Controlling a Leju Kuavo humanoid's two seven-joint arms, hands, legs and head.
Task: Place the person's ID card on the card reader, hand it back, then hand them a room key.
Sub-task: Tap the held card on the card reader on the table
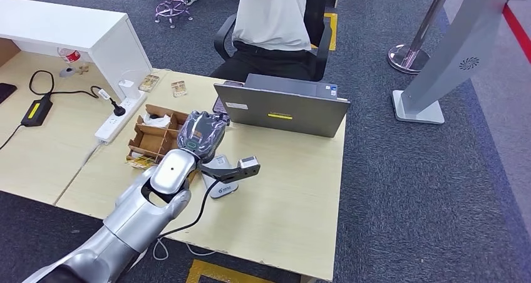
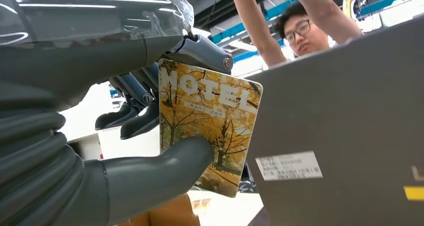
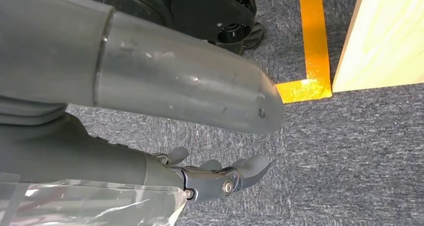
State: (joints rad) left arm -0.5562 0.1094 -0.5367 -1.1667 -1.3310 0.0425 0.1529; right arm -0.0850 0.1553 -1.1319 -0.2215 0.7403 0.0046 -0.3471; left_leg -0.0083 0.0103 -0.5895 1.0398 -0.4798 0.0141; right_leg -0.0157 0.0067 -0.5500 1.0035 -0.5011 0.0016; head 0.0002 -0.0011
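My left hand is raised over the wooden table, just above the white and grey card reader. In the left wrist view this hand pinches a room key card, printed with yellow autumn trees and the word HOTEL, between thumb and fingers. The card stands upright, facing the back of a grey laptop. A person sits on an office chair behind the laptop, both arms raised. My right hand hangs over the carpet beside the table's corner, fingers stretched out and holding nothing.
A cardboard divider box stands left of my left hand, with a white power strip and cables beyond it. A white shelf sits at the far left. A grey stand base and a stanchion are on the carpet at the right.
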